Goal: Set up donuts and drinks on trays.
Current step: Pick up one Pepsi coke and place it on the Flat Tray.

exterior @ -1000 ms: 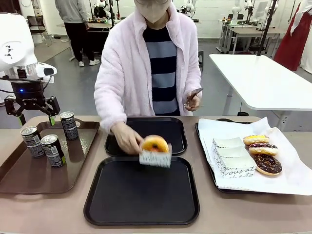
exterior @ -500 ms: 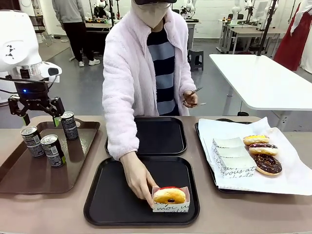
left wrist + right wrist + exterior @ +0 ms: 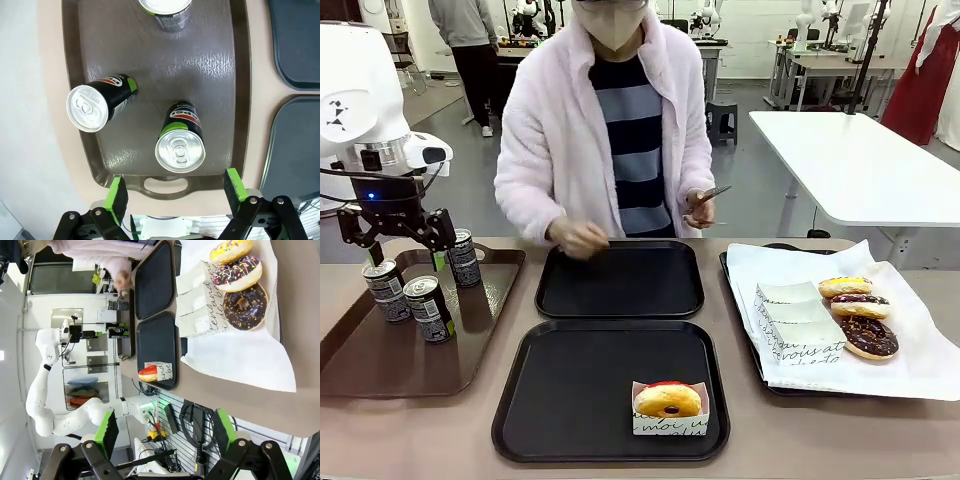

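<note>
- two matte black trays sit mid-table, the near tray [image 3: 570,400] and the far tray [image 3: 620,285], their edges just apart.
- one red-glazed donut [image 3: 668,400] in a white paper sleeve [image 3: 665,426] rests in the near tray's front right corner.
- three drink cans [image 3: 428,308] stand upright on the brown tray [image 3: 360,370] at the left.
- left gripper [image 3: 402,255] hangs above the brown tray's far end, fingers spread wide and pinching nothing; its wrist view looks down on the can tops.
- right gripper [image 3: 165,432] also has its fingers spread, with nothing between them.
- three unsleeved donuts [image 3: 860,305] lie in a row on the paper-lined tray [image 3: 725,280] at the right, beside empty sleeves [image 3: 795,315].
- the person's one hand [image 3: 578,238] hovers at the far tray's far rim; the other hand [image 3: 705,205] holds tongs [image 3: 718,190].
</note>
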Robot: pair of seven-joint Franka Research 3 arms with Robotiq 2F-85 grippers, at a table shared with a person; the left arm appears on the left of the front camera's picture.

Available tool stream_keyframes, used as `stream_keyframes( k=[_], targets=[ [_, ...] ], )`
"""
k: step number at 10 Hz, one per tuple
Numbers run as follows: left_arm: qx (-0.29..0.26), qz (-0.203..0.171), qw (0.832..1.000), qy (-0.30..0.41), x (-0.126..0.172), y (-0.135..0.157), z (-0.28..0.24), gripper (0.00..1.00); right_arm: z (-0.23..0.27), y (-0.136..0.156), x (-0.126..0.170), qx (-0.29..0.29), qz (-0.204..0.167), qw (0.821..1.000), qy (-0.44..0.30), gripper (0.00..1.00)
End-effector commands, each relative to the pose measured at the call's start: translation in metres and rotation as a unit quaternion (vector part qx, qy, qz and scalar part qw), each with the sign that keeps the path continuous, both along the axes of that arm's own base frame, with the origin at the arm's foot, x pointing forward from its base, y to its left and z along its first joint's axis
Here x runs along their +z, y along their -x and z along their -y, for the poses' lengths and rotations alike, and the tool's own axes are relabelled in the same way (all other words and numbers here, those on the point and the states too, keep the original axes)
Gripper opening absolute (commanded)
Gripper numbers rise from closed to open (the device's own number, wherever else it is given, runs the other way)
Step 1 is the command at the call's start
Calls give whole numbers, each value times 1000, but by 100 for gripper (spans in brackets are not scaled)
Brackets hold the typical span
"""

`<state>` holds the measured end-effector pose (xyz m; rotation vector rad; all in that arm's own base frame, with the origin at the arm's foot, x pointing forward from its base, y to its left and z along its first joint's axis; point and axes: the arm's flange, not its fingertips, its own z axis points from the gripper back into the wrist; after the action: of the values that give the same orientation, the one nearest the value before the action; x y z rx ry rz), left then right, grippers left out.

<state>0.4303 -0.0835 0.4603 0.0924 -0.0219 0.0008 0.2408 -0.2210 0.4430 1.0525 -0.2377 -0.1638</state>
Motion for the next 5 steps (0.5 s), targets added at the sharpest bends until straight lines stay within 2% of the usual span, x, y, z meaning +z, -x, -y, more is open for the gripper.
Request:
stream_keyframes(
  k=[1,5],
  targets=[
    [-22,13,999,22,-11,7,-3,100,1,-1,-1,1,12,1000,-9,100],
    [-22,11,999,40,-25,2,-9,100,1,-1,-1,1,12,1000,-9,100]
  ],
)
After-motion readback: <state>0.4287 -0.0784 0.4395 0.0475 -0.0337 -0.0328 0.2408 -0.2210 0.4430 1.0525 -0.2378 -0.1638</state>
